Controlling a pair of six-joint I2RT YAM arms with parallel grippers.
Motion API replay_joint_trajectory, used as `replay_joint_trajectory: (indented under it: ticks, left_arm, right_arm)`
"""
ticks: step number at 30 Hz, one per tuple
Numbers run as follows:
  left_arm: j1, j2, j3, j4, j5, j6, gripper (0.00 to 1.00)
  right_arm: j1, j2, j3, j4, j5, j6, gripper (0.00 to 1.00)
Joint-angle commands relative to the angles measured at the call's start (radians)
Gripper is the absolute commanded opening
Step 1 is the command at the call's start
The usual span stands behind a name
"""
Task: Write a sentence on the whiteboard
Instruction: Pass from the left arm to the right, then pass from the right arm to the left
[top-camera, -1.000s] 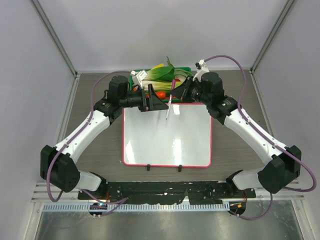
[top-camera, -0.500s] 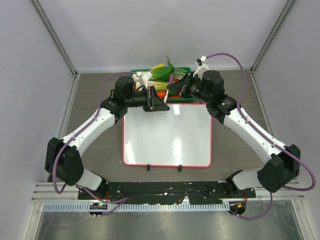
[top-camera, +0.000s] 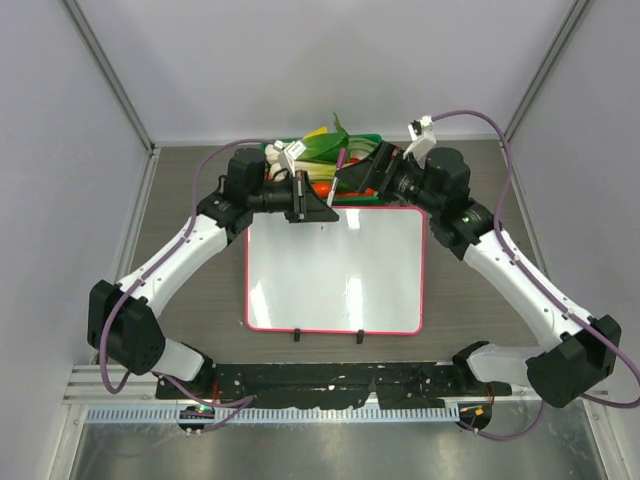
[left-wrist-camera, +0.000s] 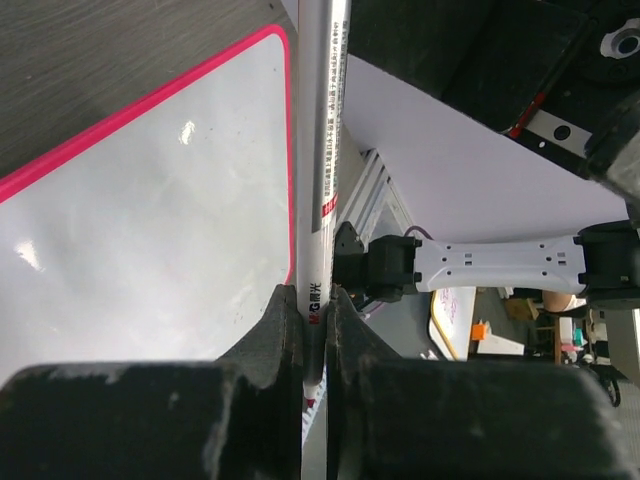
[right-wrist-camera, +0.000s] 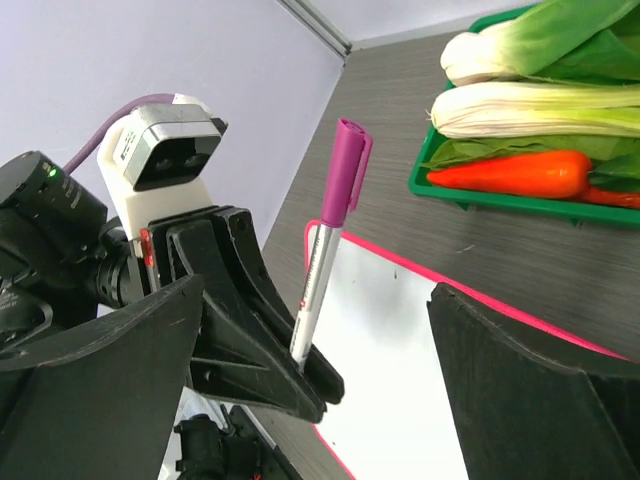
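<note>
Left arm: runs from its base at the near left to the left claw (top-camera: 322, 207), which sits over the far edge of the whiteboard (top-camera: 335, 275).
Left claw: pinching the marker (top-camera: 338, 178). In the left wrist view its 2 fingers (left-wrist-camera: 285, 320) press on the white barrel (left-wrist-camera: 322, 150) from both sides, near its lower end.
Marker: a white barrel with a printed label and a magenta-purple cap (right-wrist-camera: 345, 160) on the end farthest from the left claw. It sticks out of that claw at a tilt, toward the right claw.
Whiteboard: flat on the table, pink-red frame. Its far edge lies just under the left claw, and the rest stretches back toward the arm bases. The face is plain glossy white with glare. 2 black clips (top-camera: 297, 335) sit on the edge farthest from both claws.
Tray (top-camera: 375, 140): green, just beyond both claws. It holds an orange carrot (right-wrist-camera: 510, 172) and pale-stemmed greens (right-wrist-camera: 540, 100).
Right claw (top-camera: 352, 180): spread wide. In the right wrist view its 2 fingers (right-wrist-camera: 110, 380) stand on either side of the marker, each apart from it, and the cap rises between them.
</note>
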Motion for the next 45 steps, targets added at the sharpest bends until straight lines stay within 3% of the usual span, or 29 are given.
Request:
replay_joint_trajectory:
  ticks: [1, 5, 7, 12, 22, 24, 25, 27, 29, 31, 32, 45]
  left_arm:
    - [0.003, -0.075, 0.078, -0.086, 0.049, 0.075, 0.00]
    - [0.002, -0.089, 0.093, -0.126, 0.108, 0.114, 0.00]
    - [0.000, -0.094, 0.095, -0.140, 0.127, 0.127, 0.00]
    - [0.000, -0.094, 0.103, -0.160, 0.175, 0.140, 0.00]
    - [-0.001, -0.111, 0.096, -0.200, 0.221, 0.172, 0.00]
    - [-0.001, -0.109, 0.090, -0.205, 0.215, 0.175, 0.00]
    - [0.000, -0.109, 0.089, -0.205, 0.211, 0.175, 0.00]
    - [0.000, -0.112, 0.080, -0.209, 0.201, 0.175, 0.01]
    - [0.002, -0.121, 0.072, -0.214, 0.172, 0.176, 0.27]
    - [0.000, -0.127, 0.063, -0.206, 0.149, 0.172, 0.40]
    - [0.000, -0.132, 0.058, -0.199, 0.138, 0.166, 0.41]
    - [-0.001, -0.092, 0.021, -0.039, 0.141, 0.063, 0.32]
  right_arm:
    - [-0.024, -0.085, -0.033, 0.106, -0.100, -0.001, 1.00]
    - [-0.027, -0.061, -0.074, 0.220, -0.277, 0.055, 0.98]
    - [-0.027, -0.039, -0.098, 0.306, -0.388, 0.116, 0.91]
    - [-0.027, 0.018, -0.131, 0.407, -0.486, 0.183, 0.64]
    - [-0.027, 0.033, -0.158, 0.548, -0.618, 0.241, 0.37]
    - [-0.028, 0.038, -0.177, 0.596, -0.638, 0.279, 0.18]
    - [-0.027, 0.039, -0.183, 0.599, -0.640, 0.293, 0.02]
    - [-0.027, 0.022, -0.200, 0.595, -0.615, 0.289, 0.01]
    - [-0.027, -0.007, -0.226, 0.572, -0.557, 0.270, 0.01]
    - [-0.025, -0.036, -0.249, 0.555, -0.494, 0.256, 0.02]
    - [-0.027, -0.044, -0.266, 0.555, -0.462, 0.261, 0.01]
    - [-0.027, -0.185, -0.370, 0.523, -0.223, 0.275, 0.01]
